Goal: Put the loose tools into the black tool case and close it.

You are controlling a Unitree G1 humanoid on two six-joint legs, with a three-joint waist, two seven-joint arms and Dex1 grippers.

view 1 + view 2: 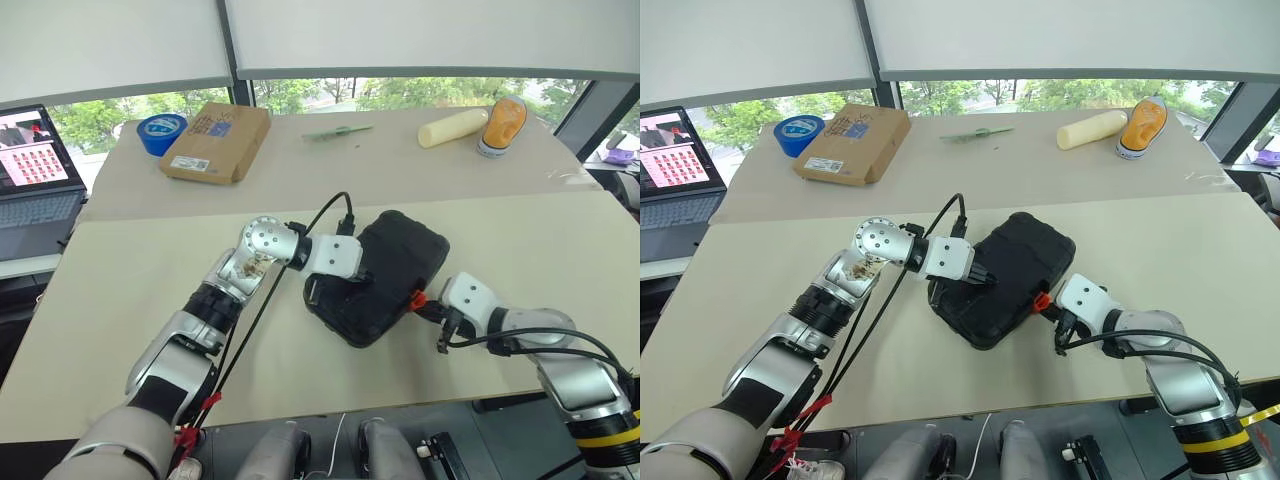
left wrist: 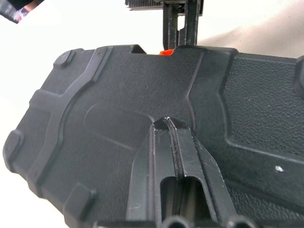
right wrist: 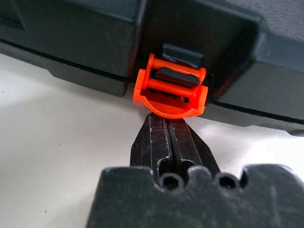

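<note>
While clenched empty, left fingers [image 2: 167, 124] atop closed black tool case [image 1: 385, 275], right fingers [image 3: 167, 124] against orange latch [image 3: 171, 91].

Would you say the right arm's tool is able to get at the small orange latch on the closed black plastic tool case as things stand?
Probably yes. The right tool, fingers shut, sits right at the small orange latch on the black plastic tool case, nothing between them. The left tool rests on the lid, clear of that edge.

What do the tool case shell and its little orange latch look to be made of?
Black tool case: seemingly moulded hard plastic, matt, with a pebbled grain and raised ribs on the lid. Orange latch: probably smooth, slightly glossy plastic, a one-piece clip with thin cross bars. The shut right gripper sits at its lower edge.
</note>
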